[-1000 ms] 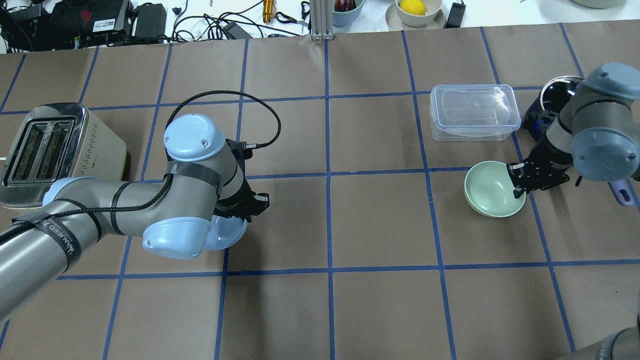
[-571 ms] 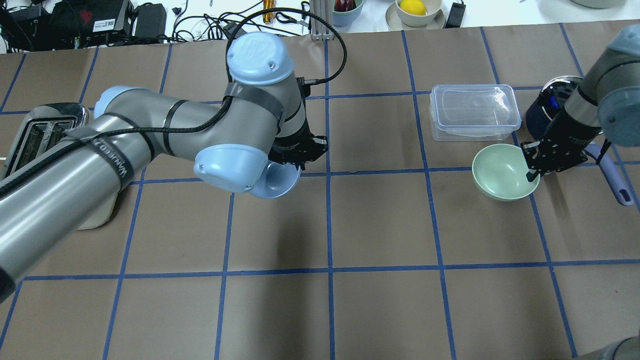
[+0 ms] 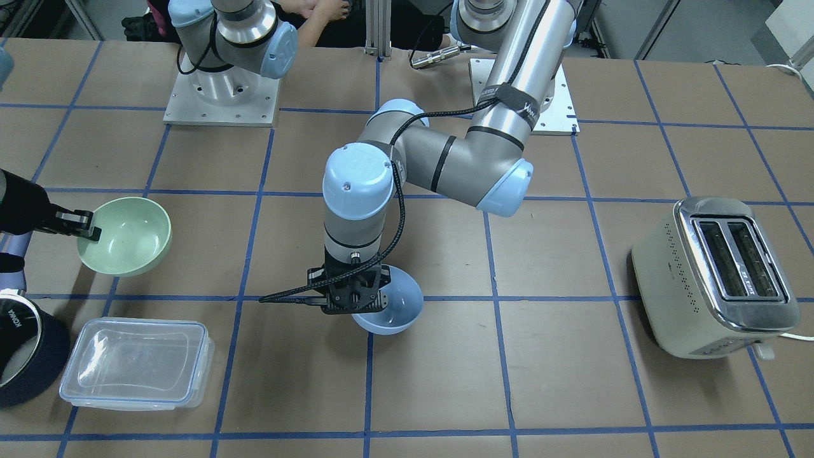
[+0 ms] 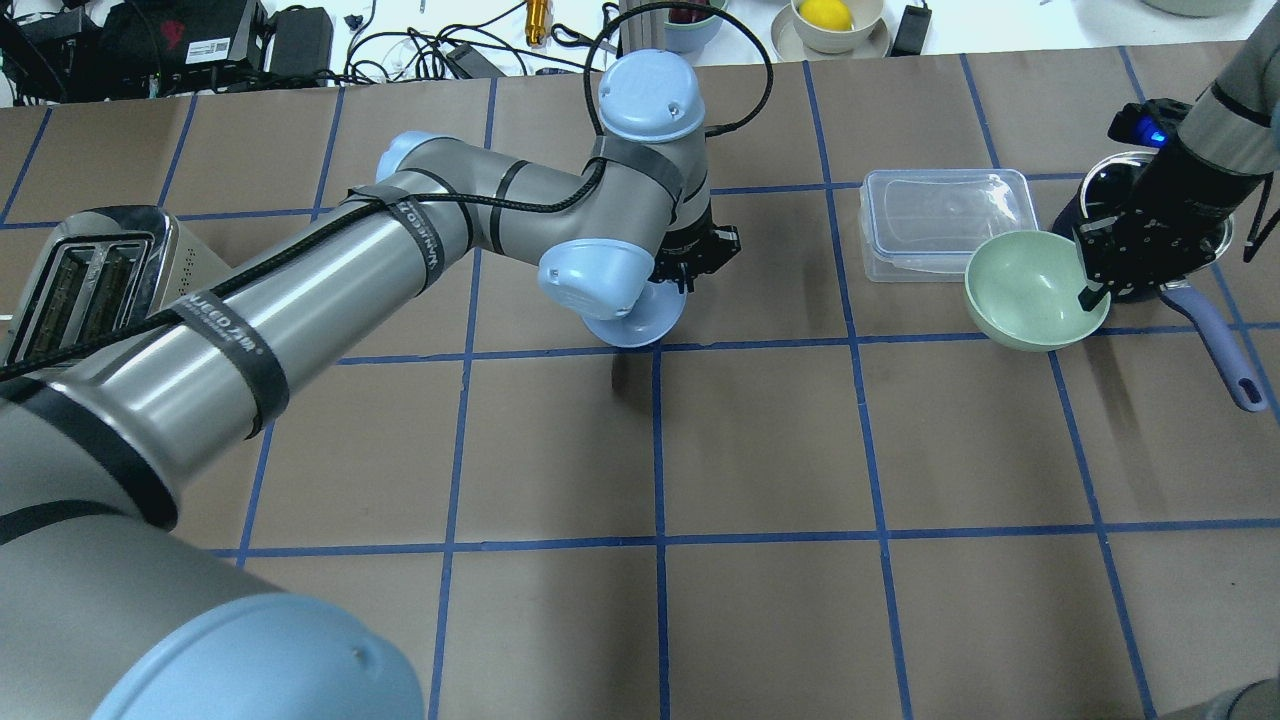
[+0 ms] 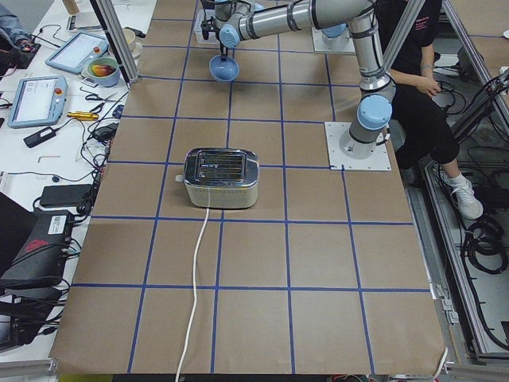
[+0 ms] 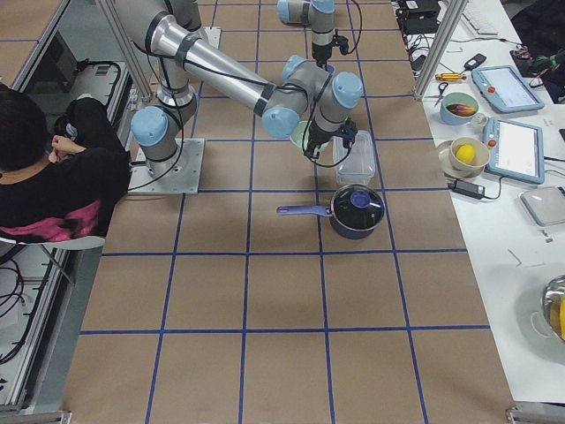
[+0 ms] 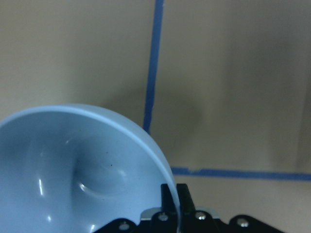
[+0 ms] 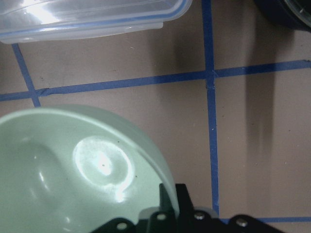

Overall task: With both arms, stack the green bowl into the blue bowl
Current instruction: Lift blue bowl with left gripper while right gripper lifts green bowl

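Note:
My left gripper (image 4: 684, 283) is shut on the rim of the light blue bowl (image 4: 632, 323) and holds it above the table near the middle; the bowl also shows in the front view (image 3: 393, 310) and the left wrist view (image 7: 73, 170). My right gripper (image 4: 1088, 288) is shut on the rim of the pale green bowl (image 4: 1030, 292) and holds it above the table at the right, in front of the clear container. The green bowl also shows in the front view (image 3: 130, 234) and the right wrist view (image 8: 68, 170). The two bowls are far apart.
A clear lidded plastic container (image 4: 945, 222) lies just behind the green bowl. A dark navy saucepan (image 6: 356, 210) with a long handle (image 4: 1222, 352) stands under the right arm. A toaster (image 4: 90, 290) stands at the far left. Cables and dishes lie beyond the table's far edge.
My left arm has carried the blue bowl right and away from the robot, to the table's middle. My right arm has carried the green bowl a little right and toward the container.

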Robot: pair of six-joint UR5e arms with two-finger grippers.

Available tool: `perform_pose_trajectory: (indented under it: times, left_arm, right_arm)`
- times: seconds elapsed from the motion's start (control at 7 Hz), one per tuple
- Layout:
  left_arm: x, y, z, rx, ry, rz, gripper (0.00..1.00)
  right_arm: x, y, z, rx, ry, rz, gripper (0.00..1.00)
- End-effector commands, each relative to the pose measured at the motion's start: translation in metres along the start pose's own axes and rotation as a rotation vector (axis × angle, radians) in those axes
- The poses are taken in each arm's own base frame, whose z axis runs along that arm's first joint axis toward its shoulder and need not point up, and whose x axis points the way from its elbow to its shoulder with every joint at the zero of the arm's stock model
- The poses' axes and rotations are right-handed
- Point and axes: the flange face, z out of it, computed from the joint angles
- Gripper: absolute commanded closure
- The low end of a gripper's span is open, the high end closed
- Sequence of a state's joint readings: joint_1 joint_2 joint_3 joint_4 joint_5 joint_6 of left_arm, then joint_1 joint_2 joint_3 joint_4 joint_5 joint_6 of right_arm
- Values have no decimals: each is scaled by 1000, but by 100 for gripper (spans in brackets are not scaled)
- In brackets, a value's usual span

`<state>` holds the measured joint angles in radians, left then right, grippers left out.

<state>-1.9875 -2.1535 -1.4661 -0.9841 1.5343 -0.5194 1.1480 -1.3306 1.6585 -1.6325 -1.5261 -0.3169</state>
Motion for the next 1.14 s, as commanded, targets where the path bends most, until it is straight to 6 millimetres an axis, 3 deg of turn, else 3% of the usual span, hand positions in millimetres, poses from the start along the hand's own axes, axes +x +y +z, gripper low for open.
perform_pose_trajectory:
  times: [0.0, 0.14, 0.29, 0.43, 0.57, 0.71, 0.86, 1.0]
  left_arm:
    - [9, 4, 26, -9, -55, 15, 100]
    - [5, 7, 20, -37, -86, 24, 100]
    - [3, 9, 30, -61, -100, 18, 88]
    - [3, 10, 32, -72, -99, 25, 6]
    - [6, 7, 19, -57, -77, 23, 0]
    - [3, 1, -10, -28, -39, 25, 0]
    - [-9, -9, -51, -5, -25, 47, 0]
    - [-43, -21, -94, -47, -13, 70, 2]
  right_arm:
    - [-5, -2, 1, 3, -28, -4, 100]
    - [-6, -2, 2, 3, -27, -7, 100]
    - [-8, -2, 0, 7, -27, -9, 100]
    - [-21, -2, -1, 11, -19, -24, 100]
    - [-37, -3, -2, 20, -11, -42, 100]
    - [-46, -3, -3, 24, -6, -50, 100]
    - [-48, -6, -13, 45, -20, -48, 100]
    - [-61, -7, -18, 53, -41, -55, 100]
